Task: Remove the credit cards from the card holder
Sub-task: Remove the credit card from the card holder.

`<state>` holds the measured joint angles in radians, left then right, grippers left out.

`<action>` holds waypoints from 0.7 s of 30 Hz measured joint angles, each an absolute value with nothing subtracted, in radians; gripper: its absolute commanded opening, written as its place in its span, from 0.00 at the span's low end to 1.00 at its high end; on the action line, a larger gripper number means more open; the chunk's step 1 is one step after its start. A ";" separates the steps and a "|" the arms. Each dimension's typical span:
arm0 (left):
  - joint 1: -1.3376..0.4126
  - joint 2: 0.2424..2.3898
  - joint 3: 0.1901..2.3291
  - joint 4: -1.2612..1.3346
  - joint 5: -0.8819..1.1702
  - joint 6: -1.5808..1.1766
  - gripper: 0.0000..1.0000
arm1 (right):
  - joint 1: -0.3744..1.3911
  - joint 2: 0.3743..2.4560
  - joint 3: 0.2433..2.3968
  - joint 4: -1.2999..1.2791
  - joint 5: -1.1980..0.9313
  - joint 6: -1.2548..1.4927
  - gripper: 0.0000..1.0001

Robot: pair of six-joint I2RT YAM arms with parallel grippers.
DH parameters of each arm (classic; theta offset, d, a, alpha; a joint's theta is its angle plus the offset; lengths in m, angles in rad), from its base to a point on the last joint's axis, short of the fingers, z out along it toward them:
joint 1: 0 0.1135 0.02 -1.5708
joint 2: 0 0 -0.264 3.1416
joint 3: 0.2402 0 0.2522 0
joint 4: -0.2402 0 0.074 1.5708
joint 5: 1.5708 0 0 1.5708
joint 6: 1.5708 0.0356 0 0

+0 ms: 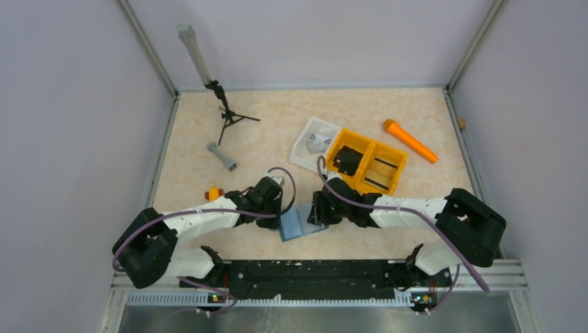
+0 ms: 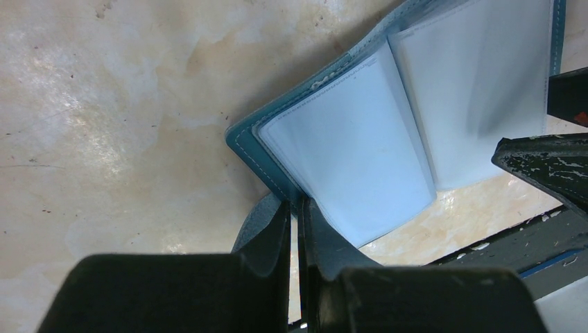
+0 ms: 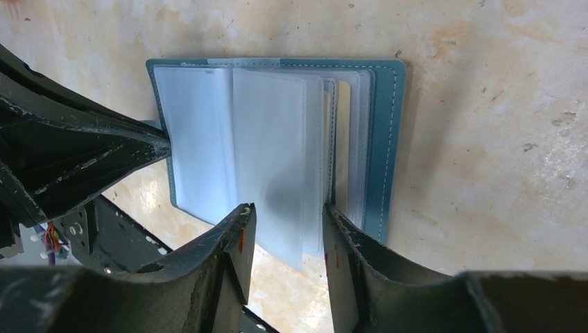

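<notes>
The teal-blue card holder (image 1: pixel 302 224) lies open near the table's front edge, between my two grippers. In the left wrist view, its clear sleeves (image 2: pixel 360 159) fan out from the teal cover (image 2: pixel 244 142). My left gripper (image 2: pixel 299 208) is shut on the cover's edge. My right gripper (image 3: pixel 284 222) is open, and its jaws straddle a clear sleeve (image 3: pixel 270 152) that stands up from the holder (image 3: pixel 381 139). The left gripper's finger (image 3: pixel 104 149) touches the holder's left edge. No credit card shows clearly through the sleeves.
An orange divided bin (image 1: pixel 367 161) and a white tray (image 1: pixel 313 142) stand behind the right arm. An orange cylinder (image 1: pixel 410 141) lies at the back right. A small tripod (image 1: pixel 225 114), a grey piece (image 1: pixel 222 156) and a small orange object (image 1: pixel 213 193) are at the left.
</notes>
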<state>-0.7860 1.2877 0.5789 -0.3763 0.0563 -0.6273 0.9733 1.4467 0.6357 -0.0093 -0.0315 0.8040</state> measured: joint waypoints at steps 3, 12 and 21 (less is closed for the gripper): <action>-0.786 1.288 0.579 -0.376 0.056 -0.627 0.08 | 0.973 1.447 0.636 -0.008 -0.033 0.804 0.33; -0.786 1.288 0.579 -0.375 0.057 -0.625 0.07 | 0.987 1.446 0.635 0.070 -0.123 0.823 0.31; -0.786 1.288 0.580 -0.376 0.058 -0.625 0.07 | 0.988 1.495 0.635 0.137 -0.178 0.831 0.35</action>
<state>-0.7860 1.2881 0.5797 -0.3756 0.0582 -0.6247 0.9878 1.4952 0.6353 0.1368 -0.1783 0.8310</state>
